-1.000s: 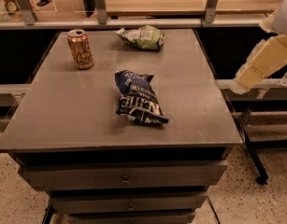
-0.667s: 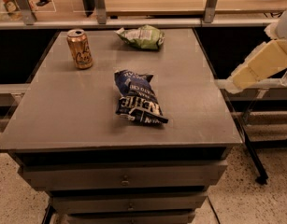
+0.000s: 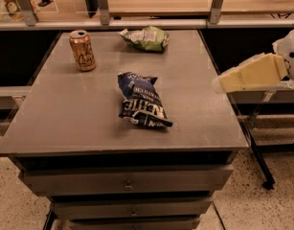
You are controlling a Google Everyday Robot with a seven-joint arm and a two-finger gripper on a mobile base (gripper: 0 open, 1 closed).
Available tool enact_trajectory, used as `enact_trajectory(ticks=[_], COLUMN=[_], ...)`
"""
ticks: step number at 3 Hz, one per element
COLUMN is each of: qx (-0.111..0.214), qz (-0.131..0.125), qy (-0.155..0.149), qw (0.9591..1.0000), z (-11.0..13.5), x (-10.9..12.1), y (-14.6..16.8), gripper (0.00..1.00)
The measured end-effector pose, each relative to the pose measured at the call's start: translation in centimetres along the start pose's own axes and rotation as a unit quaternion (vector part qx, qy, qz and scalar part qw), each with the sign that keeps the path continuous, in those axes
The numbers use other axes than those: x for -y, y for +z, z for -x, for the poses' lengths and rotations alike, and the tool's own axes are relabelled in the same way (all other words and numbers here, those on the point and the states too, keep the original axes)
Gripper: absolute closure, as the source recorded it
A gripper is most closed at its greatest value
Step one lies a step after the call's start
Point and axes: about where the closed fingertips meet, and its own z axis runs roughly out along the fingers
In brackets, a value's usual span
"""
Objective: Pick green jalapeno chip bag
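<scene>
gripper hovers at the right edge of the table, can't tell if it's spread or pressed together. dark blue bag lies mid-table. green jalapeno chip bag sits at the far edge, well apart, with the orange can to its left.

Cream, wedge-shaped pincer at right edge, white rounded joint behind.

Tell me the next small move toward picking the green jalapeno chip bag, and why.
Probably swing the gripper left and away, toward the green jalapeno chip bag. The gripper hangs beyond the right edge of the table, well apart from that bag, which lies near the far edge. The blue bag and can sit off that path.
</scene>
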Motion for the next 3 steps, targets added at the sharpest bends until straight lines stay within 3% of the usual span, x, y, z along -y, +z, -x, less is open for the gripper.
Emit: enact_trajectory(ticks=[1, 2, 3], qx=[0.041, 0.056, 0.056], qz=[-0.035, -0.054, -0.054], qy=[0.02, 0.004, 0.004], qw=[0.9983, 0.9969, 0.9969], z=[1.0, 2.3, 2.3], x=[1.2, 2.2, 2.1], y=[0.3, 0.3, 0.3], gripper=[0.0, 0.0, 0.0])
